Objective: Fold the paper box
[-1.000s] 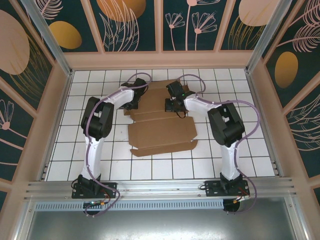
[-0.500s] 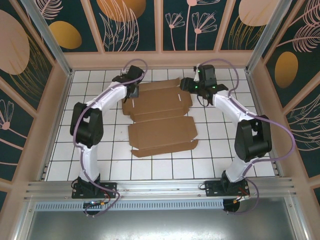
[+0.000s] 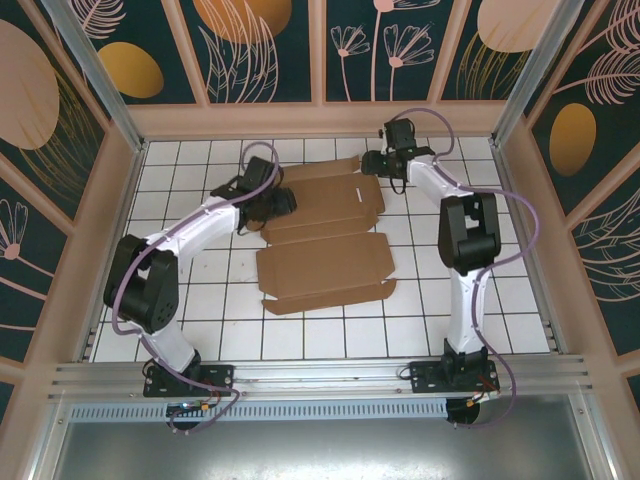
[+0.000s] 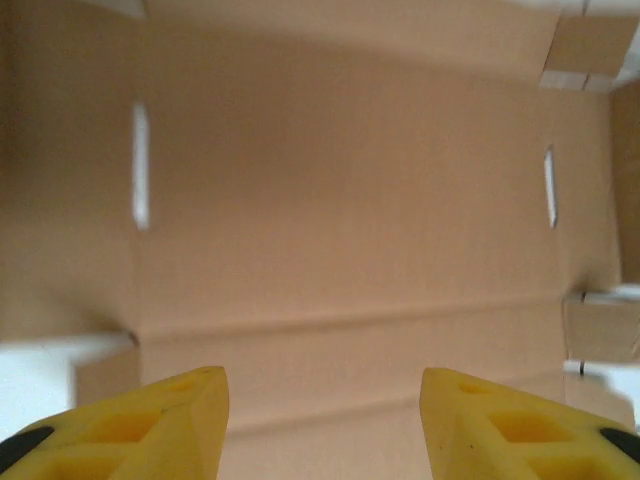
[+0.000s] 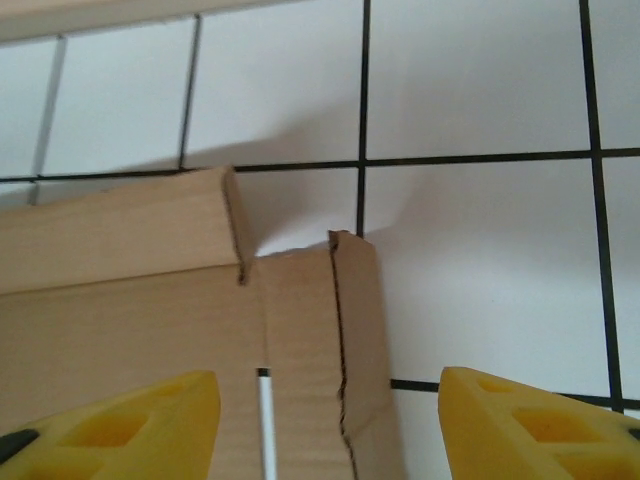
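Note:
The paper box [image 3: 325,265] is a flat brown cardboard sheet with flaps and creases, lying in the middle of the white tiled floor. My left gripper [image 3: 283,203] hovers over the left part of its far panel. In the left wrist view it [image 4: 325,400] is open above bare cardboard [image 4: 340,200] with two narrow slots. My right gripper [image 3: 370,163] is at the far right corner of the sheet. In the right wrist view it [image 5: 325,400] is open over a corner flap [image 5: 300,340] with a torn-looking crease, nothing between its fingers.
White tiled floor [image 3: 480,290] surrounds the sheet on all sides. Peach-framed patterned walls [image 3: 320,118] close in the back and both sides. An aluminium rail [image 3: 320,375] with the arm bases runs along the near edge.
Both grippers have opened and risen from the far panel. The left one moved in from its left edge, the right one swung out to its far right corner.

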`<state>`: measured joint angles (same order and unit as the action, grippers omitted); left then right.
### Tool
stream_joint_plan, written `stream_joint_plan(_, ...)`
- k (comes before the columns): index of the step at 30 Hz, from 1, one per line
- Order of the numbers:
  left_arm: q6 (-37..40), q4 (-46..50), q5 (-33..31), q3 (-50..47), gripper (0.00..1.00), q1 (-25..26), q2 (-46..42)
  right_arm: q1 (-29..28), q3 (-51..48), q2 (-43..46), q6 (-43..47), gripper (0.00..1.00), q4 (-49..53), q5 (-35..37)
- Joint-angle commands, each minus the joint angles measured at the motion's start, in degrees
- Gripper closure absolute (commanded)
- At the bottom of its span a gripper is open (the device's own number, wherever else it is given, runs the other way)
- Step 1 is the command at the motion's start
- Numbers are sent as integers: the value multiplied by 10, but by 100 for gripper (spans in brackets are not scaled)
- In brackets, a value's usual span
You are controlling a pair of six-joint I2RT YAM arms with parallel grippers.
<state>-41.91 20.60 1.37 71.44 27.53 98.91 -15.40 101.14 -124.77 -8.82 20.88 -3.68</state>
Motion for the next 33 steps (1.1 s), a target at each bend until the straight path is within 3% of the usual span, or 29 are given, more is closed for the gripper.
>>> stream_joint_plan(1, -58, -41, 37, -10, 47, 3, -4, 0, 42, -34, 34, 45, 71, 31)
stream_joint_plan(3, -54, -36, 29, -3, 47, 2, -3, -2, 48, -47, 46, 52, 71, 29)
stream_joint_plan(11, -70, -1, 24, 75, 47, 2, 32, -18, 1, -31, 63, 100, 0, 65)
stream_joint_plan(18, -112, 14, 37, 130, 45, -9, 44, -29, -273, 138, 20, 100, -294, 113)
stream_joint_plan(24, -169, 8, 70, 167, 41, -17, 52, -55, -504, 249, 45, 100, -638, 147)
stream_joint_plan(33, -263, 36, 82, 220, 17, -26, 74, -89, -645, 276, 98, 100, -906, 195)
